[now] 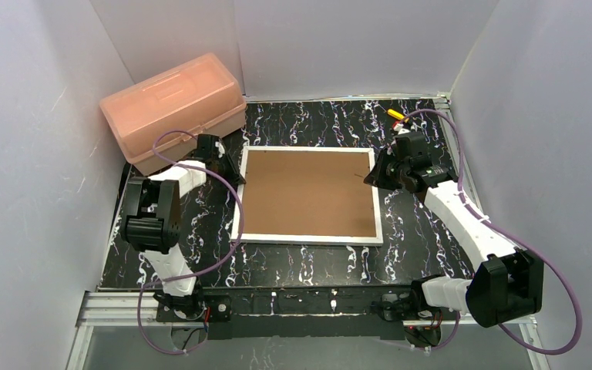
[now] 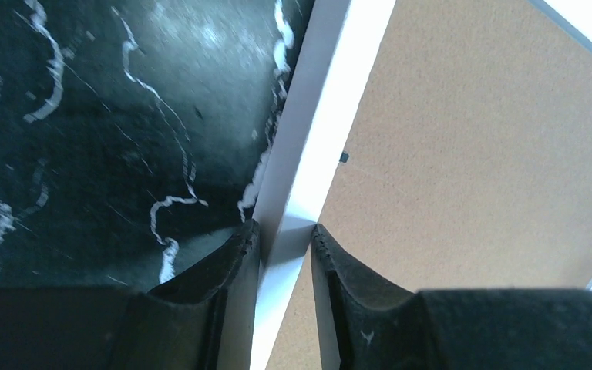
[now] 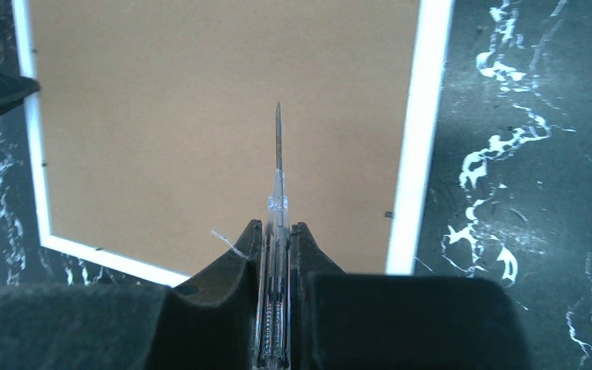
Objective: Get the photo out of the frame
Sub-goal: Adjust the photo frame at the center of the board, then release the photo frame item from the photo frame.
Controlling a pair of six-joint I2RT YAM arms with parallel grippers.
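Though back-up, frame (image 1: 307,194) long side-to-side.

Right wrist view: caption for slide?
Right hand grips a clear-handled screwdriver over the face-down frame's brown back.

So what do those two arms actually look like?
The left arm and right arm have white links joined by chunky black cylindrical joints. A purple cable trails along each. The left gripper and right gripper each have two matte black tapering fingers.
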